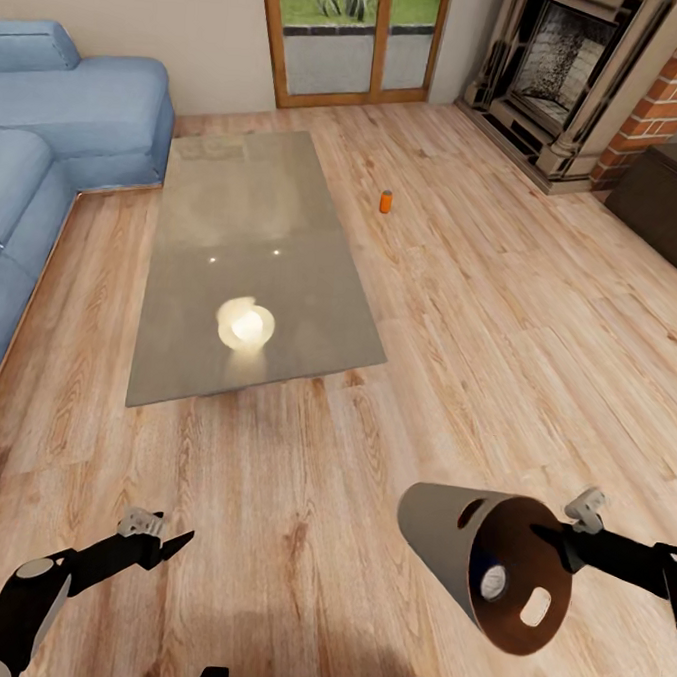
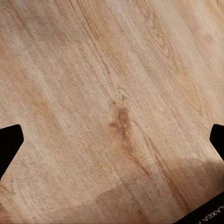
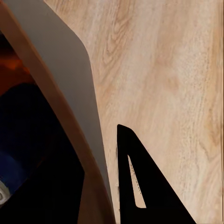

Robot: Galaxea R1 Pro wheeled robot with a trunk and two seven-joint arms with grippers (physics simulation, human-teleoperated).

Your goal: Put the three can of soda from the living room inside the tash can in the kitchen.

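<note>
The tash can (image 1: 441, 540), grey outside and brown-orange inside, hangs tilted on its side above the plank floor, mouth toward me. My right gripper (image 1: 555, 539) is shut on its rim; in the right wrist view one black finger (image 3: 135, 182) lies against the grey wall (image 3: 70, 88). Inside lies a dark blue can of soda (image 1: 491, 582) with a silver top, also seen as a blue body (image 3: 14, 172). An orange can of soda (image 1: 386, 201) stands upright on the floor right of the glass table. My left gripper (image 1: 171, 544) is open and holds nothing, its fingers spread wide over bare floor (image 2: 112, 116).
The large glass low table (image 1: 255, 223) lies ahead at centre left, with a bright light reflection on it. A blue corner sofa (image 1: 62, 111) runs along the left. The stone fireplace (image 1: 570, 72) and a dark cabinet (image 1: 667, 203) stand far right, glass doors (image 1: 347, 38) at the back.
</note>
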